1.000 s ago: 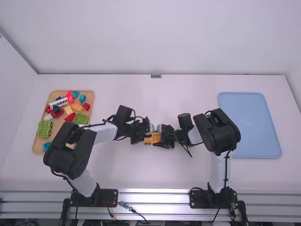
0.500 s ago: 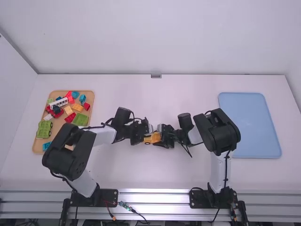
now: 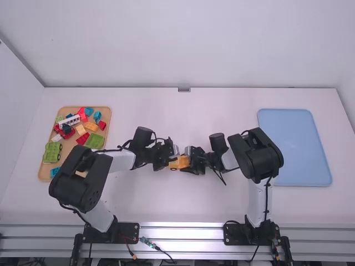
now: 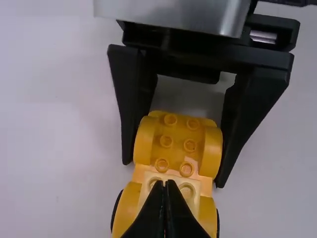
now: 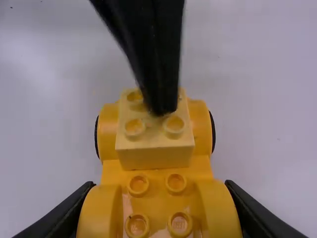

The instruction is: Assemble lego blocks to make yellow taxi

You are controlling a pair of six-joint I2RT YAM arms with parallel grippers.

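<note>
Left gripper (image 4: 165, 186): shut, empty—tips over pale block (image 5: 154, 158); a press down likely next.
Yellow chassis (image 4: 171, 151): between grippers, long axis joining them—pale block at left gripper's end.
Right gripper (image 4: 174, 171): clamped across chassis's other end.
Blue tray (image 3: 294, 147): well apart.

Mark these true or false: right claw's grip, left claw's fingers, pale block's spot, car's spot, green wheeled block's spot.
1. The right claw grips the car. True.
2. The left claw's fingers are spread wide. False: the left claw has them together, at the pale block.
3. The pale block sits on the car. True.
4. The car is in the blue tray. False: it's between the claws.
5. The green wheeled block is in the wooden tray. True.
</note>
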